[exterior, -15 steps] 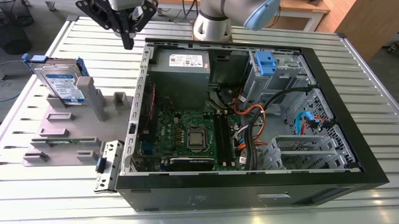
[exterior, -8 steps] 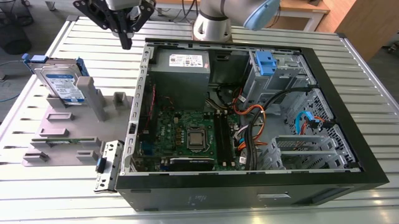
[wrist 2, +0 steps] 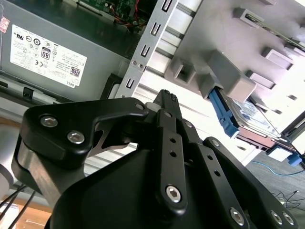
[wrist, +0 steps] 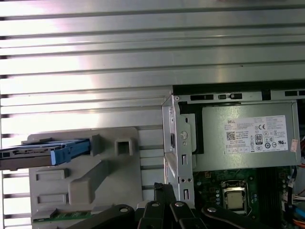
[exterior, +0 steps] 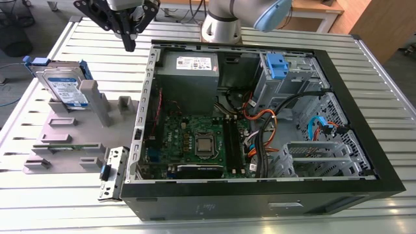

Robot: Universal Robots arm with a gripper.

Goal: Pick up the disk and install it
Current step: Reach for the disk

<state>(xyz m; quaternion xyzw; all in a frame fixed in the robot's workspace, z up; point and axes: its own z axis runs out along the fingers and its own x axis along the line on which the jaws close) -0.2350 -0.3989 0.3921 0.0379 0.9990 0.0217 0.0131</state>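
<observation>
The disk, silver with a white-and-blue label and blue side rails, stands upright in a grey holder on the exterior view's left. Both wrist views also show the disk, edge-on in that holder. My gripper hangs above the table, between the holder and the open computer case, beside the case's far corner. Its black fingers lie together and shut, with nothing between them. The gripper is well apart from the disk.
The case lies open with the motherboard up. The grey power-supply box sits at its far side, and a drive cage with a blue clip beside it. Cables cross the inside. The arm's base stands behind the case on the slatted table.
</observation>
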